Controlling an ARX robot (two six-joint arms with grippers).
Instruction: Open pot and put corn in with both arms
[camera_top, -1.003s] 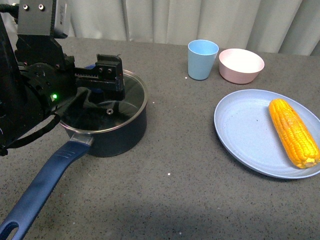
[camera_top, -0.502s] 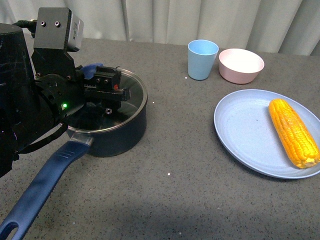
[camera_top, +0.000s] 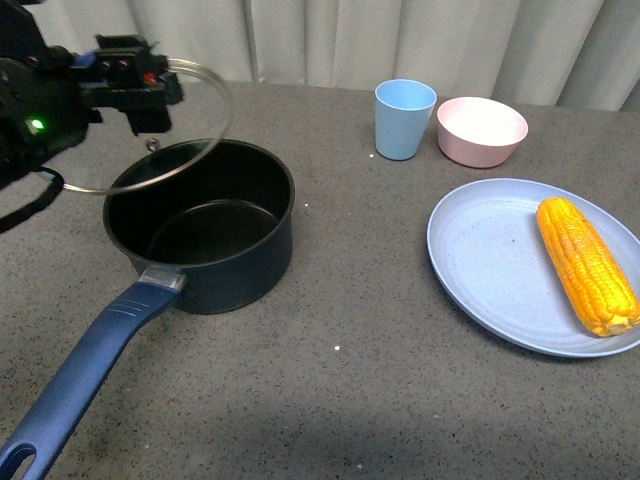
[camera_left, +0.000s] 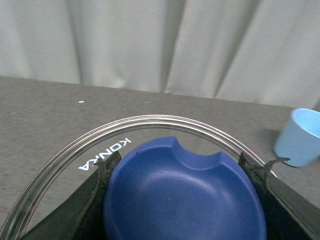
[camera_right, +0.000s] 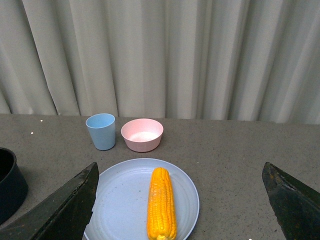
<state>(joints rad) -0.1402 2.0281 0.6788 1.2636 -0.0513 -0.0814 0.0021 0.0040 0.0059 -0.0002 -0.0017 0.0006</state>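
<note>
The dark navy pot (camera_top: 200, 235) stands open at the left of the table, its black inside empty and its long blue handle (camera_top: 85, 375) pointing to the near left. My left gripper (camera_top: 135, 85) is shut on the blue knob (camera_left: 182, 192) of the glass lid (camera_top: 195, 110) and holds the lid tilted above the pot's far left rim. The corn (camera_top: 587, 265) lies on a light blue plate (camera_top: 490, 270) at the right. In the right wrist view the corn (camera_right: 161, 203) lies between my right gripper's open fingers (camera_right: 65, 210), well above it. The right gripper is out of the front view.
A light blue cup (camera_top: 405, 118) and a pink bowl (camera_top: 482, 130) stand at the back behind the plate. Grey curtains hang behind the table. The pot's edge shows in the right wrist view (camera_right: 10, 185).
My left gripper has lifted the lid off the pot and carried it up and to the far left. The pot now stands open. Corn, plate, cup and bowl have not moved.
</note>
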